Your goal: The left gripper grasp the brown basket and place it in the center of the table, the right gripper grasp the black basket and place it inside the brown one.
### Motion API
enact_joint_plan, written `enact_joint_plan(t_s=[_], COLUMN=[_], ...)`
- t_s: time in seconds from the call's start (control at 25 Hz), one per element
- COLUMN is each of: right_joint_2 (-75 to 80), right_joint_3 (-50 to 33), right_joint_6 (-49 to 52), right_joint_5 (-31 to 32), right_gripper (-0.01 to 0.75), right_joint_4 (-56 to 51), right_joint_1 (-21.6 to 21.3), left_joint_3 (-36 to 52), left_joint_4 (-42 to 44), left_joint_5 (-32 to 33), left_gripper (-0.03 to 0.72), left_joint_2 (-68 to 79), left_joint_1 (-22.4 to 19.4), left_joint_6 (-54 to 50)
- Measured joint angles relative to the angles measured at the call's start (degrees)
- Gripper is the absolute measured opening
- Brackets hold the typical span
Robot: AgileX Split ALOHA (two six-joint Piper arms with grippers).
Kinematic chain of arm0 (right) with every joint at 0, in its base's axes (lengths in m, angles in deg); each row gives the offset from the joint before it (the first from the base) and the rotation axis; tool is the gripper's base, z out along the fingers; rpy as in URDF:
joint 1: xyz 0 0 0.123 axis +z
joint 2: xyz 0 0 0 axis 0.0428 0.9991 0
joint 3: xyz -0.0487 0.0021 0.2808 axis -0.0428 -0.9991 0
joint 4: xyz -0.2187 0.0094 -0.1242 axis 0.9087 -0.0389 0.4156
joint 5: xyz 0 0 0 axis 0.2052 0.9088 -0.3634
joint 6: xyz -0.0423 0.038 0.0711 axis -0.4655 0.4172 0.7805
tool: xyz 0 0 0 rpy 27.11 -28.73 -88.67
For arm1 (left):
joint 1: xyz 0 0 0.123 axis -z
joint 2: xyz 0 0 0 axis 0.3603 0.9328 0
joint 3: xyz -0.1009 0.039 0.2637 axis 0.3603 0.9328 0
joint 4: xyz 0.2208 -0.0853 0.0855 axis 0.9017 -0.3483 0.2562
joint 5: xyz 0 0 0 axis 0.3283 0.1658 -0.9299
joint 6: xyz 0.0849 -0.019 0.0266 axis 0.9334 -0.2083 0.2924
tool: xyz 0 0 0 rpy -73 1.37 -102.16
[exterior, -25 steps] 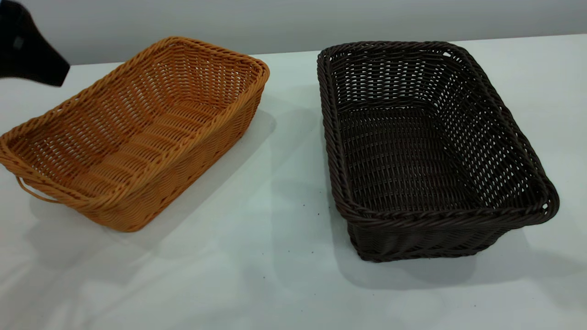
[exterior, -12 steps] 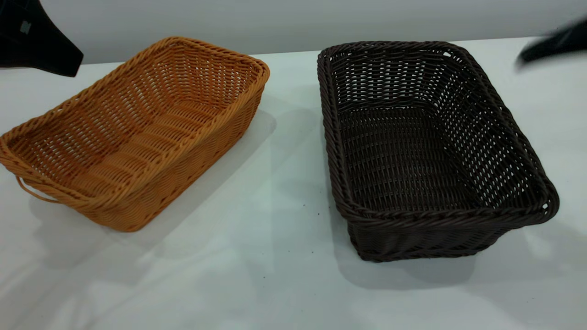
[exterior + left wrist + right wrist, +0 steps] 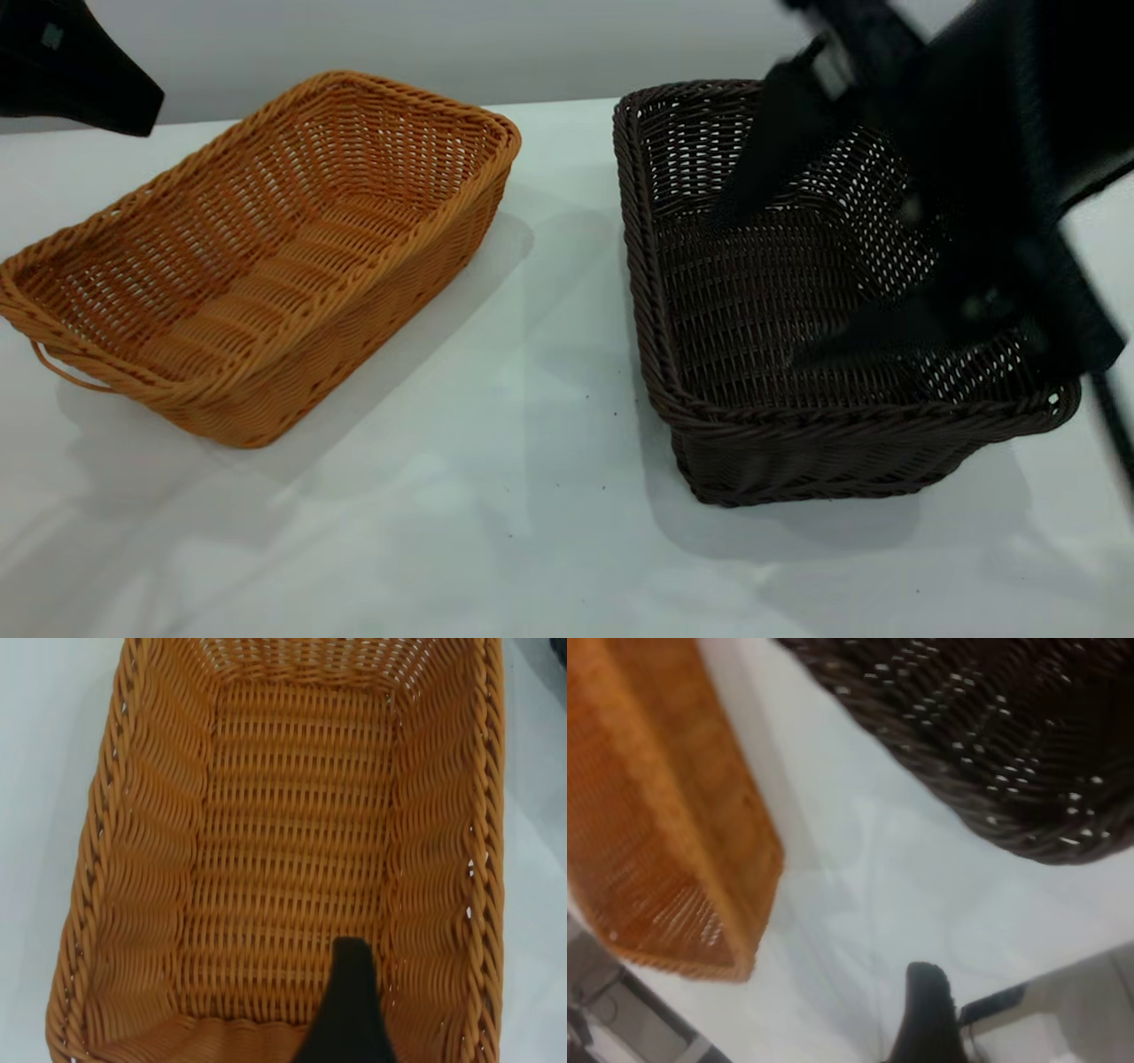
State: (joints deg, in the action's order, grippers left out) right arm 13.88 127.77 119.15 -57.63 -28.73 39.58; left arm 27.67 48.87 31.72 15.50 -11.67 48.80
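Observation:
The brown basket (image 3: 257,257) lies empty at the left of the table (image 3: 532,461), set at an angle. My left gripper (image 3: 106,93) hangs open above its far left corner. In the left wrist view one black finger (image 3: 352,1005) hovers over the basket's woven floor (image 3: 292,842), touching nothing. The black basket (image 3: 735,301) stands empty at the right. My right gripper (image 3: 766,283) is open in front of it, high above the bare tabletop. The right wrist view shows one finger (image 3: 926,1010), the black basket's rim (image 3: 992,771) and the brown basket's side (image 3: 664,842).
A strip of bare white tabletop (image 3: 567,292) separates the two baskets, and more bare surface lies in front of them. A grey wall (image 3: 549,44) runs behind the table's back edge. The right arm's body (image 3: 1001,133) covers the black basket's far right corner.
The right arm has swept in fast from the right edge and now hangs in front of the black basket. The left gripper shifted slightly right early on and has since held still. Both baskets are unmoved.

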Motion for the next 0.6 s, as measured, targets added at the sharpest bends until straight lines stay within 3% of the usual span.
enact_joint_plan(t_s=[0.36, 0.6], right_joint_2=[3.04, 5.68], right_joint_3=[0.00, -0.17], right_joint_6=[18.49, 28.01], right_joint_5=[-5.62, -5.57], right_gripper=[0.493, 0.471], right_joint_4=[7.88, 14.18], right_joint_1=[1.87, 1.87], left_joint_3=[0.00, 0.00], left_joint_4=[0.05, -1.38], left_joint_5=[0.00, 0.13], left_gripper=[0.530, 0.530], left_joint_2=[0.00, 0.00], left_joint_1=[0.00, 0.00], left_joint_6=[-0.10, -0.12])
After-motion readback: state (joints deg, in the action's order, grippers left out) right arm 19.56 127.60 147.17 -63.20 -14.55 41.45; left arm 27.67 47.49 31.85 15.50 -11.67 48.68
